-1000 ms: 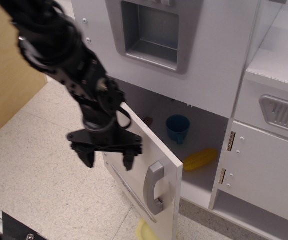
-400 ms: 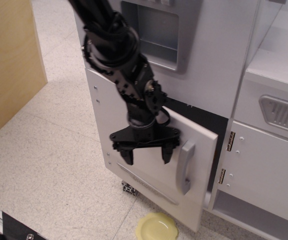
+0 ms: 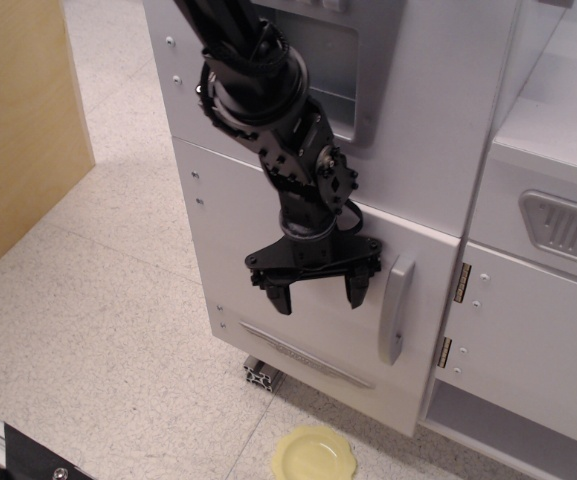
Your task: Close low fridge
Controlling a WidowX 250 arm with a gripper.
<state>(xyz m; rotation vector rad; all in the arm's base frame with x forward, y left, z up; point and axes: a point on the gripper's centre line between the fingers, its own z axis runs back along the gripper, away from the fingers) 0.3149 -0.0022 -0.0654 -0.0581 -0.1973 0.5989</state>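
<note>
The low fridge's flat white door [image 3: 258, 240] lies flush with the cabinet front, its inside hidden. Its vertical light-grey bar handle [image 3: 395, 308] is near the door's right edge, silver hinges [image 3: 462, 281] beside it, and a grey strip [image 3: 303, 352] runs along the bottom. My black gripper [image 3: 316, 293] hangs in front of the door just left of the handle, fingers [image 3: 280, 297] pointing down, open and empty. The black arm [image 3: 258, 90] comes down from the top across the upper door.
Above is a white door with a recessed grey dispenser [image 3: 323, 55]. A white panel with a grey vent grille [image 3: 565, 228] is at right. A yellow plate [image 3: 313, 455] lies on the floor below. A wooden panel [image 3: 18, 120] stands at left.
The door swung from wide open to shut against the cabinet, hiding the blue cup and yellow item inside. My gripper moved right and slightly up with it, staying open.
</note>
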